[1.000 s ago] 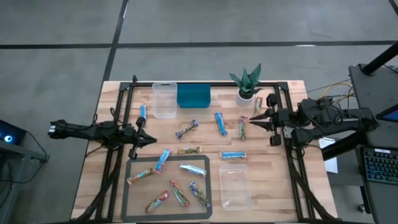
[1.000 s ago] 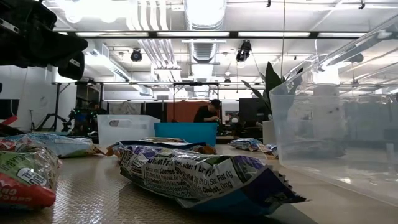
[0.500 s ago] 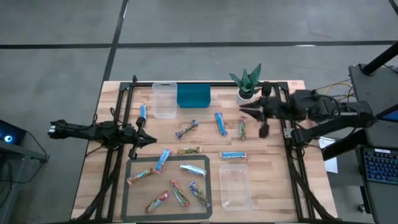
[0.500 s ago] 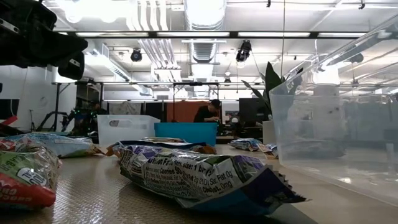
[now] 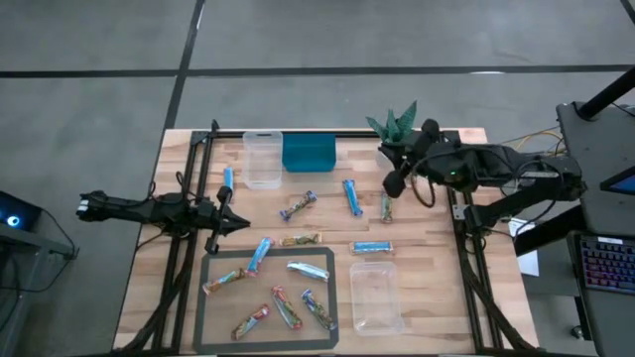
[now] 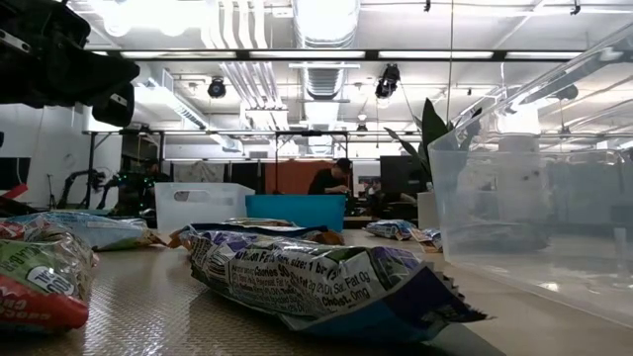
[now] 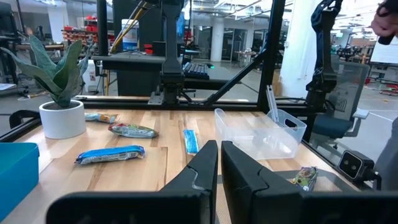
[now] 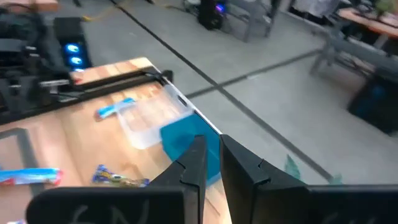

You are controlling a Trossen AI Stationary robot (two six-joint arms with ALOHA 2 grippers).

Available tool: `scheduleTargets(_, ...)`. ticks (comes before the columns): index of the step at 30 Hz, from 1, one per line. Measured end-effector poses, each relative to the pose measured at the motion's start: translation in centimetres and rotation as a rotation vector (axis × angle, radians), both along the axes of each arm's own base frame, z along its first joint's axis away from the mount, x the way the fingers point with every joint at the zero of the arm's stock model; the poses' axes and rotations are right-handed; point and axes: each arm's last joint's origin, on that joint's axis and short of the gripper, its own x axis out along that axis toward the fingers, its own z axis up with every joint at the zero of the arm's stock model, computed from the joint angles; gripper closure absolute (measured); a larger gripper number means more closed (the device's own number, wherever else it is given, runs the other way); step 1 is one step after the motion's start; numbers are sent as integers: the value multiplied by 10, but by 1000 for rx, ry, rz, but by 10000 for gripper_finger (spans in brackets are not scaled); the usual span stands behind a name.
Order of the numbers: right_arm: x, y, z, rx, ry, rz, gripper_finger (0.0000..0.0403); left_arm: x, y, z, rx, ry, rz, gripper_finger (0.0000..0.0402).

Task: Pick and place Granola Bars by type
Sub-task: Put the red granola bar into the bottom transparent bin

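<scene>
High view shows the Granola Bars (image 5: 286, 266) scattered in two groups: a handful lie on the dark mat (image 5: 212, 319) at the table's near edge, and the rest are loose on the bare wood farther back, among them a blue bar (image 5: 352, 196), a green and red bar (image 5: 385, 205) just beside it, and another blue bar (image 5: 372, 248) next to the clear tub (image 5: 376, 296). A second clear tub (image 5: 262, 159) and the teal bin (image 5: 309, 153) stand at the far edge, with a potted plant (image 5: 395, 134) to their right.

The right gripper (image 5: 395, 181) hangs well above the green and red bar, fingers pressed nearly together and holding nothing. To take that bar cleanly it should first spread its fingers, turn them across the bar's narrow width, then come straight down, keeping clear of the plant behind. The left gripper (image 5: 241, 223) waits at the table's left side, fingers pressed together and empty.
</scene>
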Motion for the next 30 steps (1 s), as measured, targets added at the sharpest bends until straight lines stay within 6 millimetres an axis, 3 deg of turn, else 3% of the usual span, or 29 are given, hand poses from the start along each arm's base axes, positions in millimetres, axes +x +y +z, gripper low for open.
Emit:
scheduleTargets(8, 17, -3, -5, 92, -41, -256, 316, 0, 0, 0, 0, 0, 0, 397)
scheduleTargets(22, 27, -14, -53, 376, 113, -754, 204, 0, 0, 0, 0, 3, 0, 397)
scheduleTargets(30, 37, -9, -75, 525, 166, -816, 186, 0, 0, 0, 0, 3, 0, 397)
